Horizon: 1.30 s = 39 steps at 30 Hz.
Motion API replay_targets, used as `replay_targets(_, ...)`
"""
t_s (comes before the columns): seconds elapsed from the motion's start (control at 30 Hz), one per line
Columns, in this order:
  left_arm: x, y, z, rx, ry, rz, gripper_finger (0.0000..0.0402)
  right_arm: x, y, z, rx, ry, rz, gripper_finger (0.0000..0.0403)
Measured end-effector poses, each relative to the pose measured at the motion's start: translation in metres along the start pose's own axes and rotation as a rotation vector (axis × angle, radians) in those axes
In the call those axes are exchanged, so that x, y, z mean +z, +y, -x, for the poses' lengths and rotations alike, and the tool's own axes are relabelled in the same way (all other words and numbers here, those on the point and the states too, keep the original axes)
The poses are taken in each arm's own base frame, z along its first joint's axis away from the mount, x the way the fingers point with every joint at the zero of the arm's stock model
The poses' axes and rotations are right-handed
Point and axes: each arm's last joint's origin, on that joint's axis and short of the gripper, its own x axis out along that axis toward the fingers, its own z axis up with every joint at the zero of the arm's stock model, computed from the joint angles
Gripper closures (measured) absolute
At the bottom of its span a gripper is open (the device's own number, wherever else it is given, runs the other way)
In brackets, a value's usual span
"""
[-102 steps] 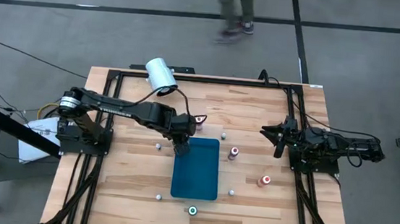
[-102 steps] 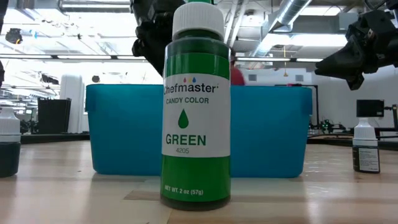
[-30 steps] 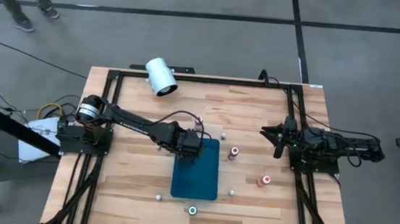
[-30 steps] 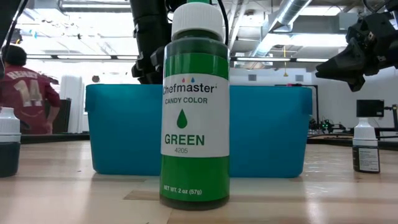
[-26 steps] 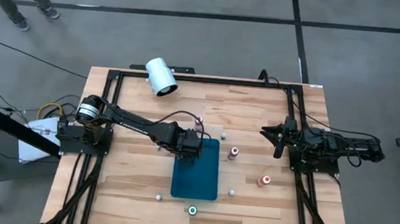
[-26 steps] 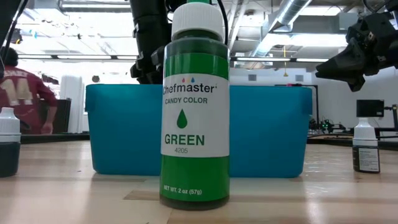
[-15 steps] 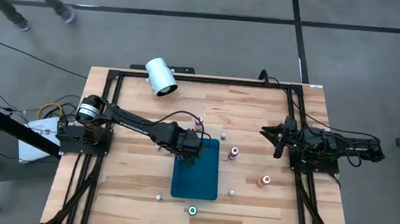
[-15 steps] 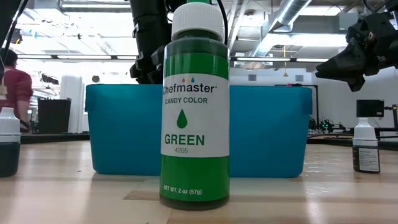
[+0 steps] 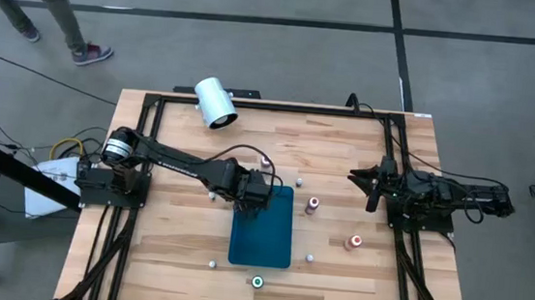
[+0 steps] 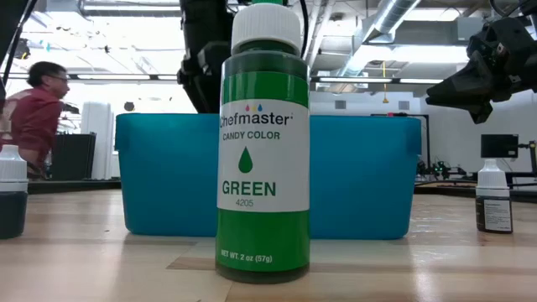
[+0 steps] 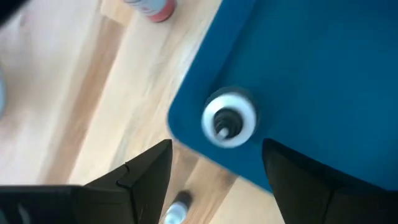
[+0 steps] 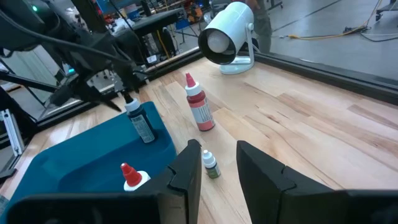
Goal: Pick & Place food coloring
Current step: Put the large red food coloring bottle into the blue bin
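Start at the left of the table: your left arm reaches in from its base to the blue bin in the middle. The left gripper hangs over the bin's far left corner.

In the bin, one dark bottle with a white cap stands upright in that corner, close to the bin wall. The right wrist view shows the same bottle on its base, body dark, with the gripper just above it. I can't make out anything else inside.

Your left fingers are spread wide – one either side of the cap, touching nothing. The bottle stands free on the bin floor.

The rest of the food coloring is out on the wood. A red bottle stands just beyond that far corner, and a small pale one sits left of the bin. The green bottle stands just in front of the bin's near edge; it fills the low view. To the right there's a tiny one, a red-topped one just beside the right wall, another small one, and a red-topped one farther out.

Far right – your right gripper waits above the table near its base, well apart from the bin. Its fingers show a narrow gap with nothing between them.
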Motion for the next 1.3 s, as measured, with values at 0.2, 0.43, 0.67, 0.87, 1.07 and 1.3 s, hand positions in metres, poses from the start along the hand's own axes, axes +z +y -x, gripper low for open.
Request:
replay_targets(0.2, 0.004, 0.007, 0.026, 0.031, 0.036, -0.034, 0.016, 0.0, 0.0, 0.0, 0.0, 0.0, 0.0, 0.031)
replay_targets(0.43, 0.011, 0.017, 0.061, 0.089, 0.014, -0.048, 0.016, 0.0, 0.0, 0.0, 0.0, 0.0, 0.0, 0.031)
replay_targets(0.67, 0.015, 0.024, 0.084, 0.095, -0.008, -0.043, 0.016, 0.0, 0.0, 0.0, 0.0, 0.0, 0.0, 0.031)
replay_targets(0.87, 0.016, 0.025, 0.088, 0.088, -0.012, -0.041, 0.016, 0.0, 0.0, 0.0, 0.0, 0.0, 0.0, 0.031)
replay_targets(1.07, 0.016, 0.025, 0.088, 0.087, -0.013, -0.028, 0.016, 0.0, 0.0, 0.0, 0.0, 0.0, 0.0, 0.031)
replay_targets(1.3, 0.014, 0.029, 0.096, 0.073, -0.034, -0.004, 0.016, 0.0, 0.0, 0.0, 0.002, 0.001, -0.001, 0.031)
